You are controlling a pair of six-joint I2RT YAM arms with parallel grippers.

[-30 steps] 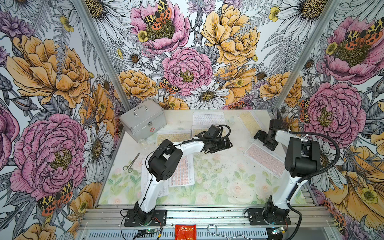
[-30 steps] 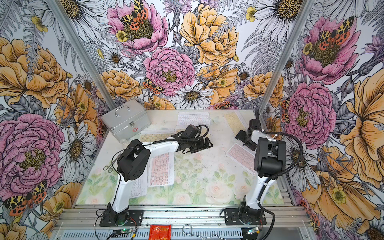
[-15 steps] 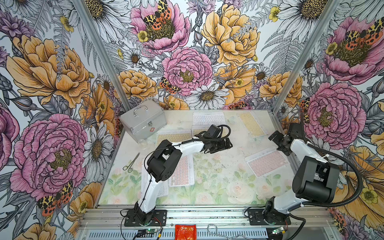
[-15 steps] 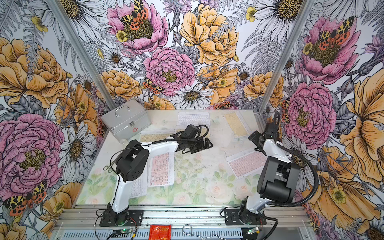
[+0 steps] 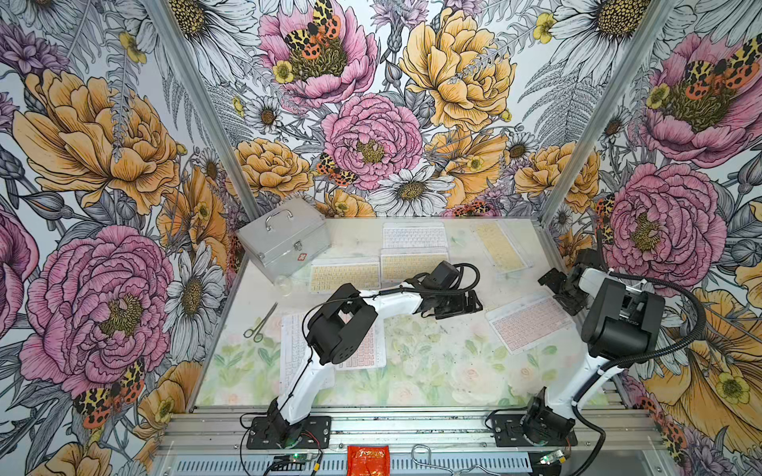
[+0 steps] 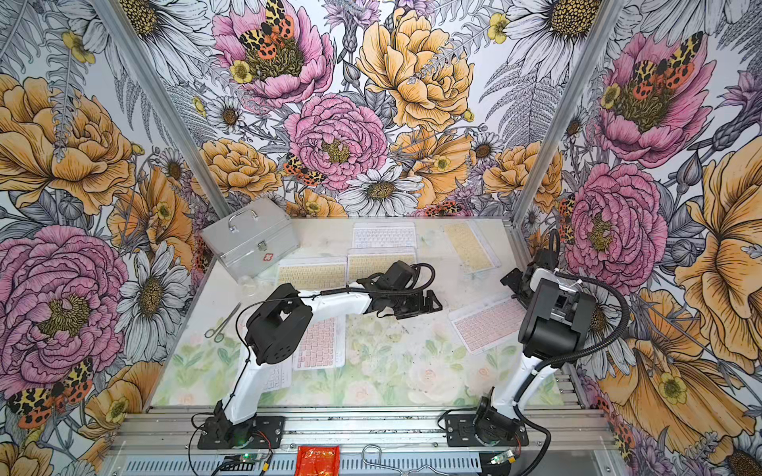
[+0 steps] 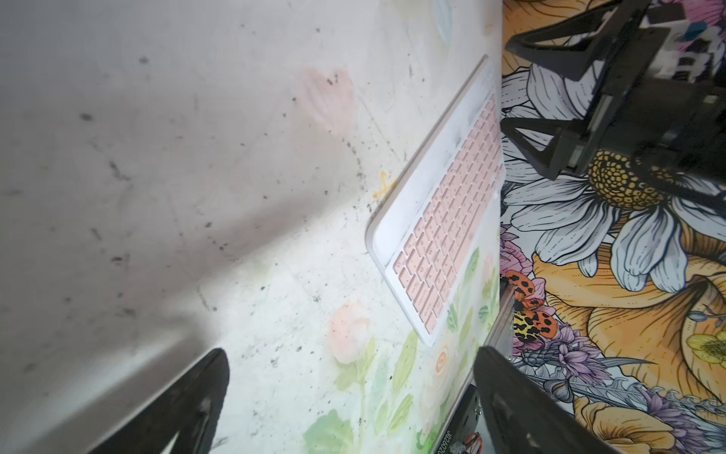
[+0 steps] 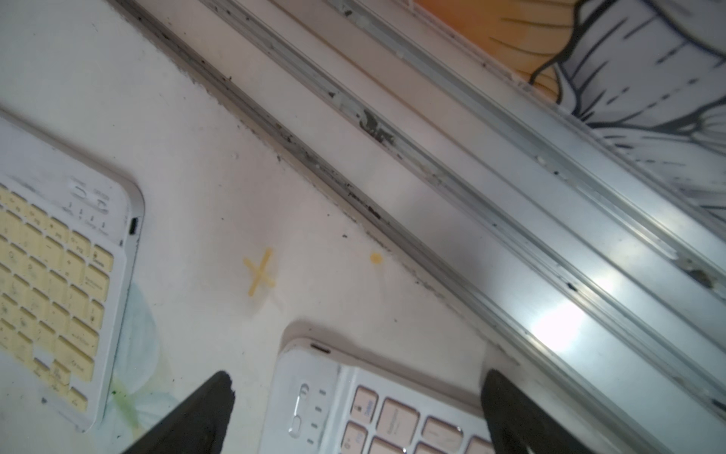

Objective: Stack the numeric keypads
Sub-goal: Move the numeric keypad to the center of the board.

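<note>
Well off the left gripper's left side, a silver case [image 5: 284, 239] fills the bench's [image 5: 433, 371] back corner. Scissors [image 5: 260, 322] lie nearer the front, along the left edge. Back along the left arm lie a white keypad [image 5: 290, 350] and, just beside it, a pink keypad [image 5: 365, 354], both partly hidden under the arm. Behind that gripper's wrist sit a yellow keypad [image 5: 344, 275] and a second yellow keypad [image 5: 406, 266] side by side. A far white keypad [image 5: 414, 235] lies beyond them at the back wall.

The left gripper [image 5: 470, 304] hangs over the middle of the bench, its jaws spread wide with nothing between them and only bare surface below. A right pink keypad [image 5: 530, 323] lies ahead of its fingertips, clearly apart from them.

The right gripper [image 5: 561, 290] hangs over that keypad's far corner, jaws also spread. In its wrist view the corner shows between the two fingers [image 8: 196, 416]; I cannot tell whether they touch it. To this gripper's left a slanted yellow keypad [image 8: 59, 275] lies apart from the pink one, with a bare strip between them that bears a yellow cross mark [image 8: 259, 271]. Close on the gripper's right runs the metal rail [image 8: 471, 196] at the bench edge, so room is tight there. The front middle of the bench, between the two arms, lies open.
</note>
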